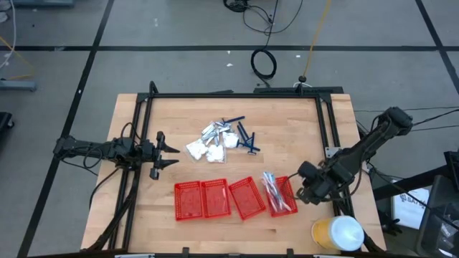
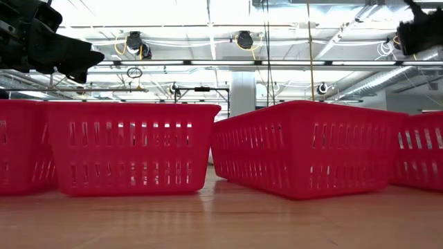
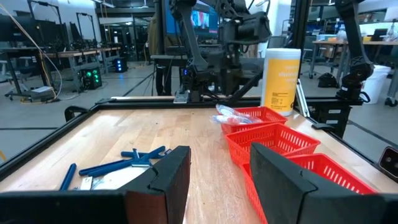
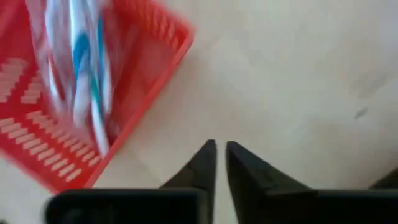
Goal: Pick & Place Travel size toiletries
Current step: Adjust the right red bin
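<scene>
A loose heap of travel size toiletries lies mid-table: white packets point(image 1: 204, 150), foil sachets point(image 1: 215, 131) and dark blue sticks point(image 1: 246, 136). Several red mesh baskets stand in a row near the front edge. The rightmost basket point(image 1: 289, 208) holds pale clear-wrapped sticks point(image 1: 275, 190), which also show in the right wrist view point(image 4: 81, 68). My right gripper point(image 1: 305, 192) hangs just right of that basket, pointing steeply down, shut point(image 4: 221, 149) with nothing between its fingers. My left gripper point(image 1: 172, 154) waits at the table's left, level and open point(image 3: 217, 174), left of the heap.
The other red baskets point(image 1: 188, 199) point(image 1: 216, 198) point(image 1: 246, 198) show nothing inside from above. A yellow canister with a white lid point(image 1: 337, 233) stands at the front right corner. A black frame point(image 1: 237, 94) runs along the table's far and side edges.
</scene>
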Robot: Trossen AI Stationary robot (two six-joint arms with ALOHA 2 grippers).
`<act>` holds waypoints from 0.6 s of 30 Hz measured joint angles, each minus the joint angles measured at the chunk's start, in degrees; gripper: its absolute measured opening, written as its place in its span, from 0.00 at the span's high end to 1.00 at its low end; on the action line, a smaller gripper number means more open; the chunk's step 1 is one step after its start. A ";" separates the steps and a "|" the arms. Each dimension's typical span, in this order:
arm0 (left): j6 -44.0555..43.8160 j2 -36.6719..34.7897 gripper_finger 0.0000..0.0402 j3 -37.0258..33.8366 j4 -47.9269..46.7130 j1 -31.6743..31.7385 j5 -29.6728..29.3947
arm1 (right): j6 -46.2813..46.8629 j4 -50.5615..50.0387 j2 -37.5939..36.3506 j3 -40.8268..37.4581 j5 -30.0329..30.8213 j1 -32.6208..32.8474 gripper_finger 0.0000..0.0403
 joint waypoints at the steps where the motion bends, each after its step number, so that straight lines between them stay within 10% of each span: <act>1: 0.00 -0.02 0.59 -0.01 0.01 -0.01 -0.01 | -0.14 1.29 0.56 -0.75 -1.42 -0.17 0.98; 18: 0.00 0.00 0.59 0.00 0.00 -0.02 0.00 | -4.49 24.79 4.46 -6.10 -3.01 -1.16 1.00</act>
